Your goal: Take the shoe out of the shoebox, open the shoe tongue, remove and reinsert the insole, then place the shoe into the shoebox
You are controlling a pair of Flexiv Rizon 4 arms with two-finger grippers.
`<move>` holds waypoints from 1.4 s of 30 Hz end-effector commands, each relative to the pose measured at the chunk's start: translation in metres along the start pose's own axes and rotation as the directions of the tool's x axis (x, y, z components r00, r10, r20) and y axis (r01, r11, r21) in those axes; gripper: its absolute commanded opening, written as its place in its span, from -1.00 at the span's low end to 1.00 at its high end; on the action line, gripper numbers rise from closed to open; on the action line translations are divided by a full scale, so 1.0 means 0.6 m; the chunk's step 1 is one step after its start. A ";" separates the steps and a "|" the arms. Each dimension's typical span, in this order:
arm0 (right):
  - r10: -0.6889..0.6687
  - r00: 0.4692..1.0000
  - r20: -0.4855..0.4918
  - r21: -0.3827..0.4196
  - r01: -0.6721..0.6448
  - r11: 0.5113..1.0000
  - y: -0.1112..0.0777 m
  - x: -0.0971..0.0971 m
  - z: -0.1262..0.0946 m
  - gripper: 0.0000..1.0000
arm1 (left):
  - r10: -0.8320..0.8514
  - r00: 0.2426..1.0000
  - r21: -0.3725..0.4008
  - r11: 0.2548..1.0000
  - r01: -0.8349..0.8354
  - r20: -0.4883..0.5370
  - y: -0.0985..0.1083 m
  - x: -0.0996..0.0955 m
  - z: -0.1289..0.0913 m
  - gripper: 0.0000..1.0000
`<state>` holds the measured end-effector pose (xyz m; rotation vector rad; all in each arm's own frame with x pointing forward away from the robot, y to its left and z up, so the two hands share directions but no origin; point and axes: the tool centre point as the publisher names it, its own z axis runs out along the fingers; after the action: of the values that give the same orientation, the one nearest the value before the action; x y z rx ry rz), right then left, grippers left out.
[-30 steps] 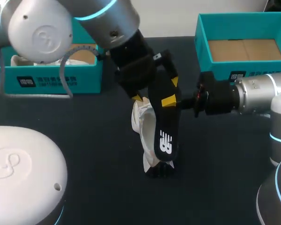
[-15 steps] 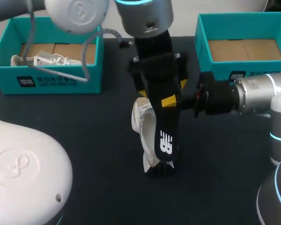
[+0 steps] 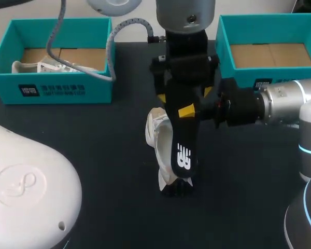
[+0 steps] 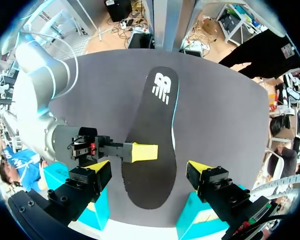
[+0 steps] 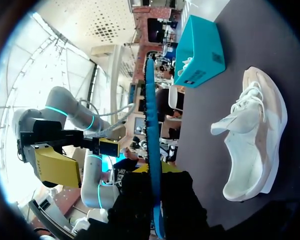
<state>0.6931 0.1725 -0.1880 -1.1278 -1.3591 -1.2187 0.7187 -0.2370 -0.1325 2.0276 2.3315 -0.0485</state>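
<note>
Two teal containers stood on the dark surface (image 3: 93, 135). The cardboard-floored shoebox (image 3: 224, 46) beyond the right gripper (image 3: 188, 111) was partly cut off; the second shoebox (image 3: 52, 91), well aside of the left gripper (image 4: 149, 166), held a white shoe (image 3: 41, 66). Ahead of that gripper the cream shoe (image 3: 154, 130) lay partly hidden behind the black, white-logoed insole (image 3: 182, 150), pinched by the right gripper; the left gripper's fingers (image 4: 97, 166) stood spread, untouching.

From the head view I see part of the shoe (image 3: 155, 130): the insole (image 3: 182, 155) covers some of it. The right shoebox (image 3: 223, 44) runs off the edge.
</note>
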 end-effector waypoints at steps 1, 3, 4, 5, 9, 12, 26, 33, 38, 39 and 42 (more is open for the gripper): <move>0.000 1.000 0.000 -0.001 0.000 1.000 0.001 -0.002 0.002 -1.00 | 0.007 0.999 0.009 1.000 -0.007 0.050 0.003 0.011 0.003 1.00; 0.000 1.000 0.001 -0.001 0.000 1.000 0.001 -0.002 0.002 -1.00 | 0.023 0.996 0.012 1.000 -0.024 0.083 0.003 0.015 0.002 1.00; 0.000 1.000 0.001 -0.002 0.000 1.000 0.001 -0.002 0.002 -1.00 | 0.033 0.994 0.019 0.999 -0.035 0.106 0.002 0.016 0.003 1.00; 0.001 1.000 0.002 -0.003 -0.001 1.000 0.001 -0.002 0.002 -1.00 | 0.033 0.991 0.019 0.999 -0.036 0.133 0.000 0.017 0.003 1.00; 0.003 1.000 0.003 -0.004 -0.003 1.000 0.001 -0.001 0.001 -1.00 | 0.050 0.976 0.023 0.998 -0.057 0.213 -0.003 0.024 0.005 1.00; 0.004 1.000 0.003 -0.002 -0.004 1.000 0.001 -0.001 0.001 -1.00 | 0.058 0.952 0.016 0.998 -0.066 0.302 -0.006 0.028 0.001 1.00; 0.013 1.000 0.009 -0.004 -0.013 1.000 0.000 0.002 -0.002 -1.00 | 0.032 0.780 0.013 0.999 -0.051 0.625 -0.006 0.063 -0.022 1.00; 0.016 1.000 0.013 -0.010 -0.015 1.000 -0.002 0.006 -0.006 -1.00 | 0.055 0.652 -0.025 0.998 -0.055 0.756 -0.009 0.085 -0.027 1.00; 0.020 1.000 0.020 -0.014 -0.019 1.000 -0.002 0.012 -0.012 -1.00 | 0.059 0.523 -0.030 0.998 -0.063 0.850 -0.008 0.101 -0.022 1.00; 0.020 1.000 0.022 -0.014 -0.019 1.000 -0.002 0.013 -0.013 -1.00 | 0.053 0.482 -0.020 0.997 -0.071 0.875 -0.007 0.104 -0.021 1.00; 0.020 0.999 0.027 -0.016 -0.019 1.000 -0.002 0.015 -0.015 -1.00 | 0.044 0.420 -0.016 0.997 -0.069 0.906 0.001 0.108 -0.013 1.00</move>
<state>0.6947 0.1658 -0.1826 -1.1598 -1.3545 -1.2083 0.7098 -0.1805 -0.1212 1.8273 1.9581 -0.4850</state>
